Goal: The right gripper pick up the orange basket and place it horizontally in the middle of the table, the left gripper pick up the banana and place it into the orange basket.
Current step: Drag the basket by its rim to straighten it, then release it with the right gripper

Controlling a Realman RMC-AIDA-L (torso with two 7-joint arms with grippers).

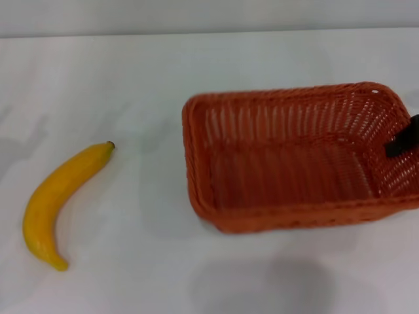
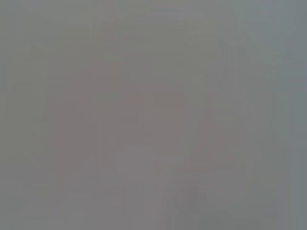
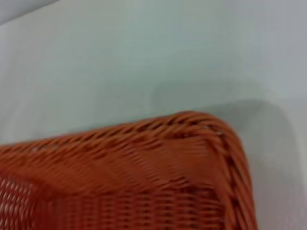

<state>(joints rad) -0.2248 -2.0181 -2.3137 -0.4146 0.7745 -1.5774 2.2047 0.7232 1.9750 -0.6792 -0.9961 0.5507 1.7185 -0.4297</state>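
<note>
The orange basket (image 1: pixel 294 167) sits open side up, its long side across the table (image 1: pixel 131 72), a little right of centre. My right gripper (image 1: pixel 402 141) shows only as a black finger at the picture's right edge. It reaches over the basket's right wall and is shut on it. The right wrist view shows one braided corner of the orange basket (image 3: pixel 144 172) close up over the white table (image 3: pixel 144 57). The banana (image 1: pixel 59 199) lies on the table far to the left, well apart from the basket, dark tip pointing back. The left gripper is out of view, and its wrist view shows only plain grey.
Bare white tabletop lies between the banana and the basket and along the front edge. A soft shadow (image 1: pixel 262 284) falls on the table in front of the basket. The table's back edge (image 1: pixel 209 34) meets a pale wall.
</note>
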